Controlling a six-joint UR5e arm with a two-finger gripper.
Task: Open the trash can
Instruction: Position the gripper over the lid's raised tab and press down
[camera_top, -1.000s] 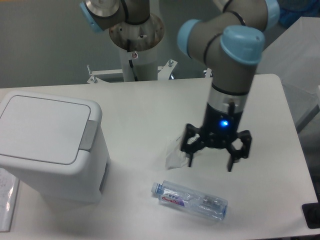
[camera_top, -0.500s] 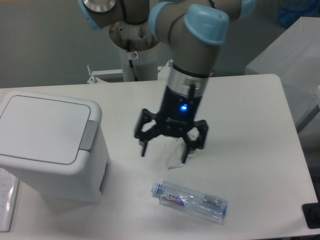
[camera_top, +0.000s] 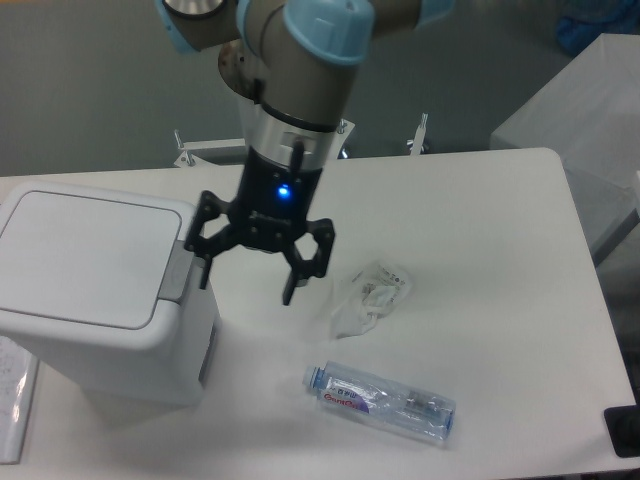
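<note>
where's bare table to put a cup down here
The right side of the table, past the crumpled plastic wrapper, is bare, as is the far strip behind it. It is crowded between the trash can, the open end effector and the plastic bottle.

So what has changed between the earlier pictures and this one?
The gripper has swept left across the table, from above the right side to just beside the trash can, near its grey push-button tab. Its jaws stayed open and it holds nothing. The crumpled plastic wrapper is now uncovered. The trash can, with its lid closed, and the plastic bottle have not moved.
</note>
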